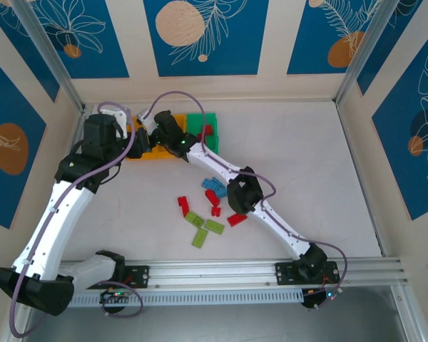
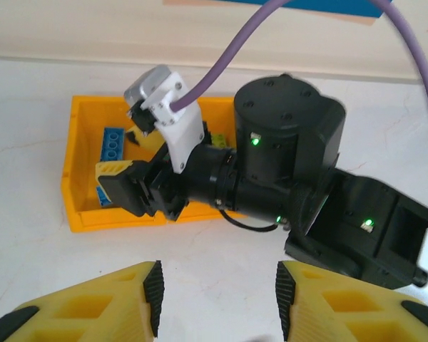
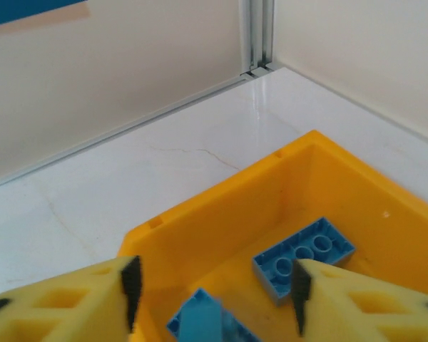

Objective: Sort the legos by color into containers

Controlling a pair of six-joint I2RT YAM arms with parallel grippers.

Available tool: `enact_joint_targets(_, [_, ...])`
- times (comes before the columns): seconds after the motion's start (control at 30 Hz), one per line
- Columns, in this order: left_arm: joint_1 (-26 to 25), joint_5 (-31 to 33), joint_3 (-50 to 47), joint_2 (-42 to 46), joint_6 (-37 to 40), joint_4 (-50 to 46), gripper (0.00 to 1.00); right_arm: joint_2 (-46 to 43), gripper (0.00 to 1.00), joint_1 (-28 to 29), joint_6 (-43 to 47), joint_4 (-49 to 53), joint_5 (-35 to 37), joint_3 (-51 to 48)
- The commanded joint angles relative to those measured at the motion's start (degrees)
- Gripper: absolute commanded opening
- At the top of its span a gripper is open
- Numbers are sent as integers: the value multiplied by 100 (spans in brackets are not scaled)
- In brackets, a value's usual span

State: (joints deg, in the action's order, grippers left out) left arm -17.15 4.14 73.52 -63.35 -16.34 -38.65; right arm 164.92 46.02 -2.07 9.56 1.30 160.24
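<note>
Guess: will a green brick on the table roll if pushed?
Probably not: the green brick lies flat with straight edges, so it should slide on the smooth white table. It looks small and hard, so likely light and stiff.

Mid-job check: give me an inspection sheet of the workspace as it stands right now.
Surface: white table, bricks scattered near its centre.
Job's things: orange-yellow bin holds blue bricks; red bricks show in the green bin; loose blue bricks, loose red bricks and loose lime green bricks lie unsorted on the table.
Clutter: nothing seen.
Grippers: left gripper open and empty above the orange-yellow bin; right gripper open above the orange-yellow bin, gripping nothing.
Cables: purple cables loop along both arms, off the bricks.
Surroundings: blue-and-cream wall panels, metal frame posts.
</note>
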Motion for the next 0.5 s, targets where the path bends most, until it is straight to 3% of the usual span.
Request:
enact_joint_targets(0.0, [14, -10, -89, -72, -1, -13, 48, -318, 64, -85, 138, 13, -172, 22])
enact_joint_targets(0.2, [19, -17, -219, -94, -255, 146, 49, -1334, 63, -161, -438, 720, -392, -387])
enact_joint_targets(0.3, [12, 0, -243, -171, -509, 94, 49, -2173, 64, -324, -1170, 1599, -308, -905])
enact_joint_targets(0.47, [-7, -438, -246, -520, -1227, -235, 51, -4219, 63, -953, -2736, 2192, -586, -3288])
